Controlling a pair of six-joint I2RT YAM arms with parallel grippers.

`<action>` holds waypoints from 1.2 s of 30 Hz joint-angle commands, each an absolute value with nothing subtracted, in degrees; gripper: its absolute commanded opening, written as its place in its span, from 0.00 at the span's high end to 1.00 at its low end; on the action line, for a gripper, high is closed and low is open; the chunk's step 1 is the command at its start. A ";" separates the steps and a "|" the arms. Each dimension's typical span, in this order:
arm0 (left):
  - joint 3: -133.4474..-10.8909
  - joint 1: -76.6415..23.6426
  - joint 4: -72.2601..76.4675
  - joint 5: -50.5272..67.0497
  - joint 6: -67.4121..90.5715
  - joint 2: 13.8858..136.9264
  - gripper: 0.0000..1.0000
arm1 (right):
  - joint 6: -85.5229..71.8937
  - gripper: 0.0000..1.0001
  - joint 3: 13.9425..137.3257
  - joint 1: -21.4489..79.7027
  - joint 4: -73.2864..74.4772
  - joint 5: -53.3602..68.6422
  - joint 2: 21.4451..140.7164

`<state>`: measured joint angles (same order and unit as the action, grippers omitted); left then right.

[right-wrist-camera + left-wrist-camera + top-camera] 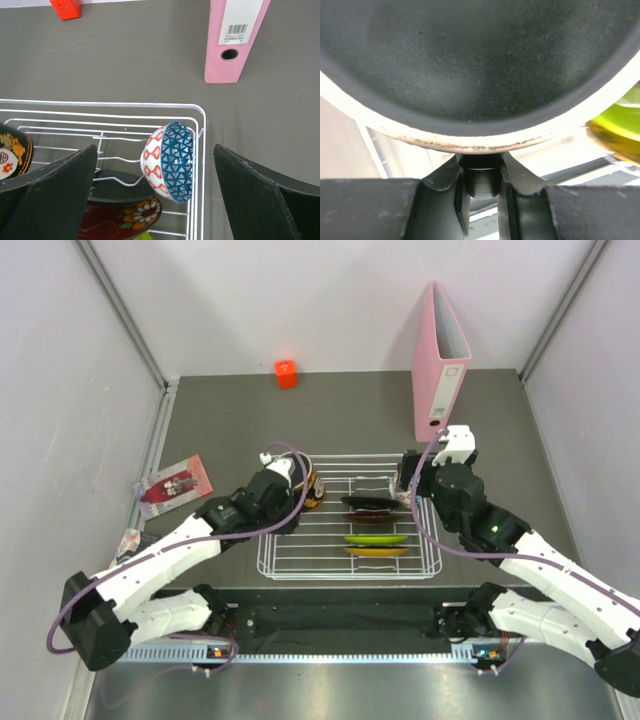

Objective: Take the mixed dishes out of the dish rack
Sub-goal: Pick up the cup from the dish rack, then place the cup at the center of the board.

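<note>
The white wire dish rack (300,566) sits mid-table. At its left end my left gripper (303,490) is shut on the dark handle (481,179) of the red-and-dark cup (314,490); the cup's dark inside and pale rim (480,75) fill the left wrist view. Black (372,502), dark red (375,516), lime green (377,538) and gold (377,551) plates stand on edge in the rack. The blue-white patterned bowl (170,160) leans on its side in the rack's back right corner (200,112). My right gripper (155,150) hangs open just above it, a finger on either side, touching nothing.
A pink binder (440,365) stands upright behind the rack's right end. A small orange-red cube (287,373) lies at the back. A flat printed packet (175,483) lies near the left wall. The lime green plate (620,130) shows to the right of the cup.
</note>
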<state>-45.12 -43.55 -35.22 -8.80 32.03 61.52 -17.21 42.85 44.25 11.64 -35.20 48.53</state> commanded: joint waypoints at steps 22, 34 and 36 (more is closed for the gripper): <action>-46.85 -43.33 26.36 26.01 44.11 52.29 1.00 | -35.24 0.00 43.69 39.73 -13.96 3.41 41.13; -45.62 -43.33 32.60 27.86 46.49 55.10 1.00 | -39.03 0.00 38.32 39.73 -29.35 11.60 39.81; -45.79 -43.42 33.66 29.35 47.19 55.81 1.00 | -38.85 0.00 39.46 39.73 -29.00 13.79 41.39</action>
<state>-44.01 -43.48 16.01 26.35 46.87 56.23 -37.91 38.24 40.27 -22.85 8.97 41.06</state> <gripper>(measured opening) 0.258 0.996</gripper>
